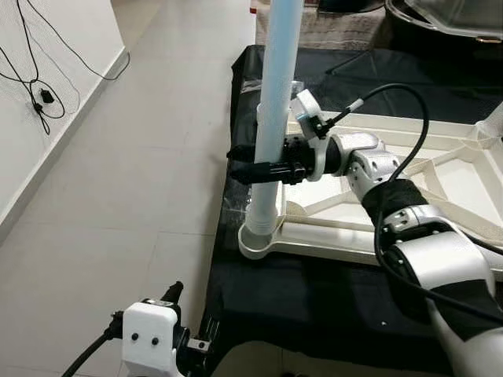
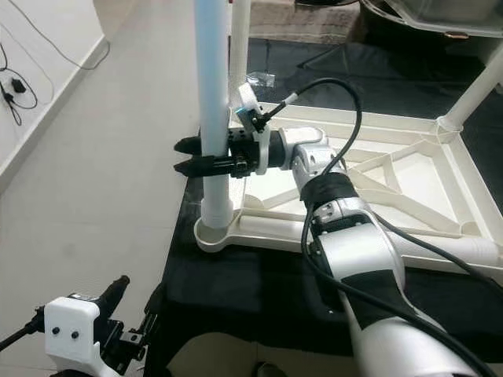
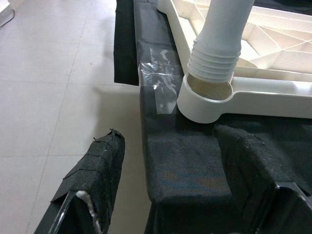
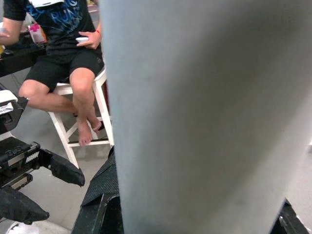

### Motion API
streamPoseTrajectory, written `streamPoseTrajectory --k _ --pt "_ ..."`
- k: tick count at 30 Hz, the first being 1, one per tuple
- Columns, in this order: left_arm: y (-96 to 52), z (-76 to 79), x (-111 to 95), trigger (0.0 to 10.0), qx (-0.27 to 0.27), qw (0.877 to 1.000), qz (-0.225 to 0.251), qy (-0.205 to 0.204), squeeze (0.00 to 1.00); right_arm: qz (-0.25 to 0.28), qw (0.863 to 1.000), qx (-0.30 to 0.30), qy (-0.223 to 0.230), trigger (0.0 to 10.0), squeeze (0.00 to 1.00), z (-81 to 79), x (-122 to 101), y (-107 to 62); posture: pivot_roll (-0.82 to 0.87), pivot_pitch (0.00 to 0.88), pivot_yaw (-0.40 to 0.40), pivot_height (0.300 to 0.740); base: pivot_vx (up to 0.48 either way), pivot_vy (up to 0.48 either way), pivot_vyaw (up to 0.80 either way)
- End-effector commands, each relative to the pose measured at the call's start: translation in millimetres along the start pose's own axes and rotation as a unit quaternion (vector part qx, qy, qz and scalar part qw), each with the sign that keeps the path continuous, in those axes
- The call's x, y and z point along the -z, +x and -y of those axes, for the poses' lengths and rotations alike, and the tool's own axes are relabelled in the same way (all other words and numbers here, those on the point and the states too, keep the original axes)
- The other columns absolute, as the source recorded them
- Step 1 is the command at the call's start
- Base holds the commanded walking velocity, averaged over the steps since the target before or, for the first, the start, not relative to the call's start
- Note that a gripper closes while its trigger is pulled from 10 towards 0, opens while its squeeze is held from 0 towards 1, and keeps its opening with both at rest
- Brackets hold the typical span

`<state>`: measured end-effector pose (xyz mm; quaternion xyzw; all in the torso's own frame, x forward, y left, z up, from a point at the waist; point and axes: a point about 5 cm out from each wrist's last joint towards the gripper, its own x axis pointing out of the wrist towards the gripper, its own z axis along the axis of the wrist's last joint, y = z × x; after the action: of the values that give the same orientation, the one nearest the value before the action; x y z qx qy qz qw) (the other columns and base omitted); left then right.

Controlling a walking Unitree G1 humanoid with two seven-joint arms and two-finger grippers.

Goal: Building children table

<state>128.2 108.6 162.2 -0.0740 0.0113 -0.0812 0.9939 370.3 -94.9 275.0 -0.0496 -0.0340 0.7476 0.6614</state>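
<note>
Table leg (image 1: 277, 102), one of four in view, gripped by right tool (image 2: 189, 157); left tool (image 3: 170, 190) gapes, holding nothing.

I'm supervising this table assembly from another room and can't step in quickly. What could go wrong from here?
The right hand grips the pale blue plastic table leg well above its threaded end, which the left wrist view shows tilted and not yet seated in the white corner socket; it may cross-thread or jam. The upturned white tabletop lies with that corner at the edge of the black cloth-covered surface, so sideways force might push it off.
</note>
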Motion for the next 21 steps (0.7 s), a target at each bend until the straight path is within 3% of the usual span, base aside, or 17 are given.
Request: streamPoseTrajectory --k 1,21 --pt "-1.3 0.5 5 10.0 0.001 1.000 -0.013 0.004 0.00 0.000 1.000 -0.012 0.003 10.0 0.00 -2.2 5 4.1 0.08 0.240 -0.046 0.740 0.000 0.000 0.00" --pt "-2.0 -1.2 7 10.0 -0.001 1.000 -0.019 0.008 0.00 0.006 0.998 -0.060 -0.017 10.0 0.00 -14.0 -1 7.8 0.08 0.240 -0.034 0.740 0.000 0.000 0.00"
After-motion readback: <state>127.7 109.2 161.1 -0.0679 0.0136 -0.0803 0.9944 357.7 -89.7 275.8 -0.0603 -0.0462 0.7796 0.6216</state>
